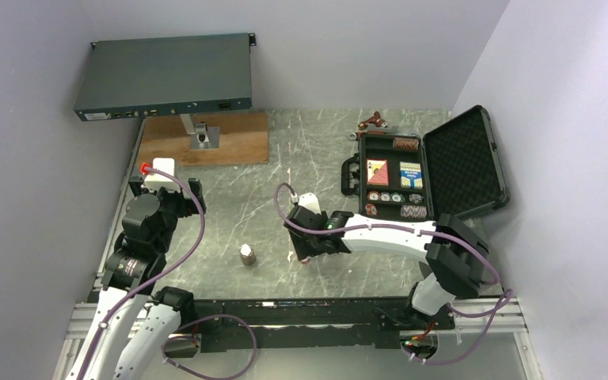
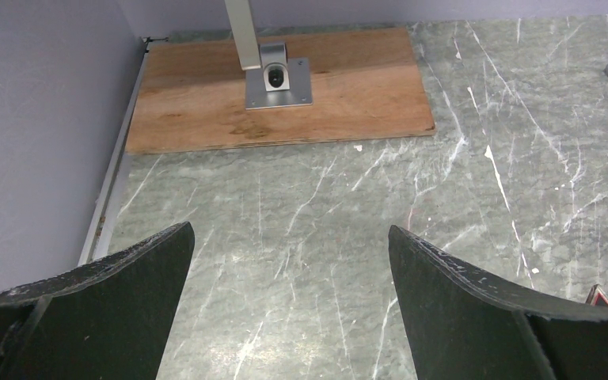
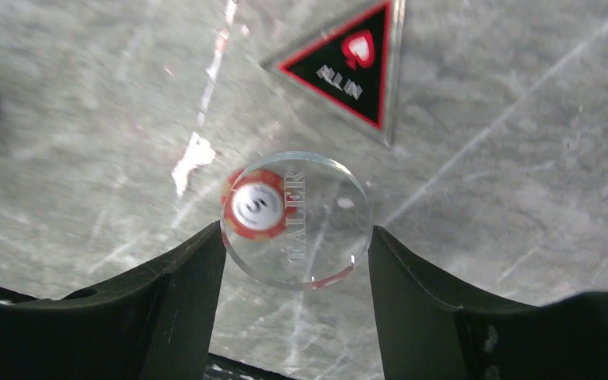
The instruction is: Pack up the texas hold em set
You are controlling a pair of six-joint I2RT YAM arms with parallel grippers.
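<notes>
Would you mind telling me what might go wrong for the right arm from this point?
The clear round dealer disc is pinched only by its rim in the right pincer, so it may slip. The red-and-white round chip seen through it might be dragged along.

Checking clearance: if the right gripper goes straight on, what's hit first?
Likely the red chip on the table, seen beneath the clear dealer button that the right gripper holds; gap unclear.

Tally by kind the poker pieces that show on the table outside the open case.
Clear dealer disc: 1
Red chip marked 5: 1
All-in triangle: 1
Chip stack: 1
Total: 4
</notes>
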